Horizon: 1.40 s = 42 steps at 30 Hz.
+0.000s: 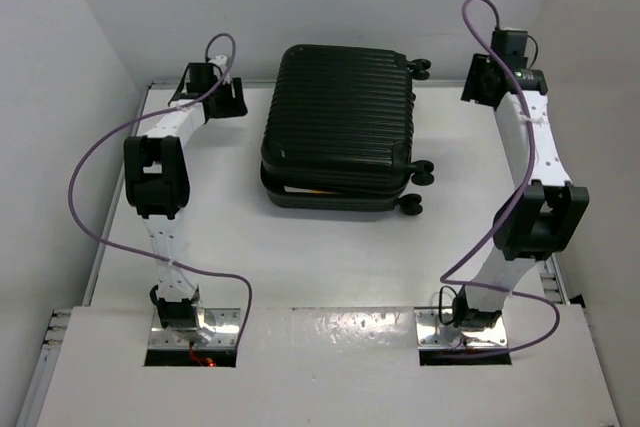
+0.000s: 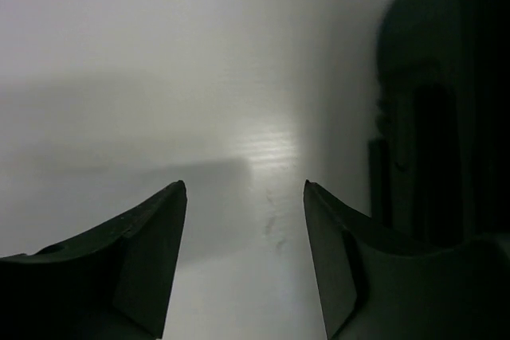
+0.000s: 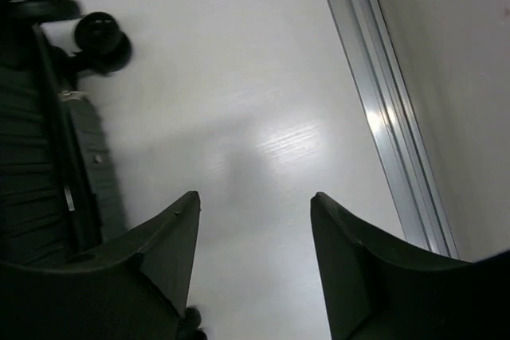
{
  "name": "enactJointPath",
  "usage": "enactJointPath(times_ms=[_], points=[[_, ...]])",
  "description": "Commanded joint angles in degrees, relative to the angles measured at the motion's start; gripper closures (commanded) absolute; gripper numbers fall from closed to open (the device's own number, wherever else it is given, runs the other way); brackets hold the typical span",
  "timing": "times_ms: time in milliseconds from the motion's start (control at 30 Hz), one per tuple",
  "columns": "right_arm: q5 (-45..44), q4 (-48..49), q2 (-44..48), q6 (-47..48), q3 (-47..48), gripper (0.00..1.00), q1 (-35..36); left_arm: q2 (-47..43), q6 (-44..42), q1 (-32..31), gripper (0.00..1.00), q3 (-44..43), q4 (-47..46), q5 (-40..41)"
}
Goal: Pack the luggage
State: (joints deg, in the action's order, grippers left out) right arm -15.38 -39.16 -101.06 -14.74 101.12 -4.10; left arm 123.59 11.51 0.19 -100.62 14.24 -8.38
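Observation:
The luggage (image 1: pixel 338 125) is a large black ribbed hard-shell suitcase lying flat at the back middle of the table, lid down almost shut, with a thin gap along its near edge and small black wheels on its right side. My left gripper (image 1: pixel 232 99) is open and empty, just left of the case's back left corner. In the left wrist view (image 2: pixel 245 189) the case (image 2: pixel 446 117) fills the right side. My right gripper (image 1: pixel 478 77) is open and empty, right of the back right wheel. In the right wrist view (image 3: pixel 255 198) the case's side (image 3: pixel 40 157) and a wheel (image 3: pixel 102 33) show at left.
The white table (image 1: pixel 330 267) has a raised metal rail (image 3: pixel 390 109) along its right edge, close to my right gripper. White walls enclose the back and both sides. Purple cables loop off both arms.

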Motion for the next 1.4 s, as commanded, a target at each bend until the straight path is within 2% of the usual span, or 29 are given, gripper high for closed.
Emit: enactJointPath(times_ms=[0,200,233,300,367,433,467,500,567,700,800,967,1133,1167,1233,1267,1367], points=[[3.68,-1.01,1.48,-3.19,1.27,0.43,-3.36,-0.02,-4.2,-2.9,0.36,1.81,2.71,-13.57],[9.48,-2.67,-1.86,-1.25,1.89,0.48,-6.27,-11.5,-16.33,-6.07,0.48,18.33,2.72,-24.31],[13.32,-3.29,-3.34,-1.25,1.97,0.5,-7.58,-12.57,-20.17,-7.64,0.49,21.66,2.72,-28.05],[17.72,-3.38,-4.06,-1.25,0.06,0.5,-8.73,-13.29,-24.41,-9.75,0.52,22.48,6.04,-29.59],[26.14,-2.77,-3.98,0.66,-2.84,0.58,-9.96,-13.9,-26.27,-10.47,0.52,23.8,6.59,-32.47],[33.37,-1.2,-2.32,5.83,-8.97,0.66,-10.14,-13.9,-22.35,-9.86,0.42,22.84,5.37,-30.14],[35.48,-0.75,-1.52,7.26,-13.01,0.68,-10.31,-13.9,-20.49,-8.81,0.29,22.14,3.53,-29.33],[35.94,1.43,-0.03,10.06,-15.23,0.7,-10.23,-13.9,-14.73,-7.49,0.25,22.13,1.51,-28.37],[37.69,4.34,1.65,13.07,-24.35,0.71,-10.66,-16.18,-9.51,-3.45,0.18,22.13,-5.32,-24.06],[41.56,5.75,1.04,16.33,-33.59,0.74,-11.99,-20.48,-1.24,1.65,0.14,22.13,-11.95,-22.2],[45.17,9.0,-0.46,15.18,-37.74,0.76,-10.93,-23.64,-1.22,3.42,0.14,20.81,-9.15,-23.87],[52.7,9.54,-4.32,12.55,-39.59,0.8,-4.52,-33.13,1.68,8.77,0.11,26.96,-7.82,-23.35],[58.0,13.75,0.15,12.02,-46.97,0.8,5.57,-40.43,-0.86,12.73,0.07,29.6,-5.1,-26.76],[59.22,15.58,1.46,10.89,-47.5,0.82,9.86,-42.19,-0.87,12.73,0.07,30.47,-4.4,-27.99],[59.76,18.93,2.17,9.04,-48.47,0.82,13.14,-43.34,-2.8,14.57,0.06,30.48,-0.02,-31.85],[59.85,22.07,3.57,4.94,-48.74,0.82,17.59,-43.87,-3.42,14.58,0.06,30.48,1.65,-32.48],[60.11,31.64,6.56,-0.52,-49.35,0.82,24.56,-47.12,-3.95,17.39,0.06,31.01,4.66,-31.01]])
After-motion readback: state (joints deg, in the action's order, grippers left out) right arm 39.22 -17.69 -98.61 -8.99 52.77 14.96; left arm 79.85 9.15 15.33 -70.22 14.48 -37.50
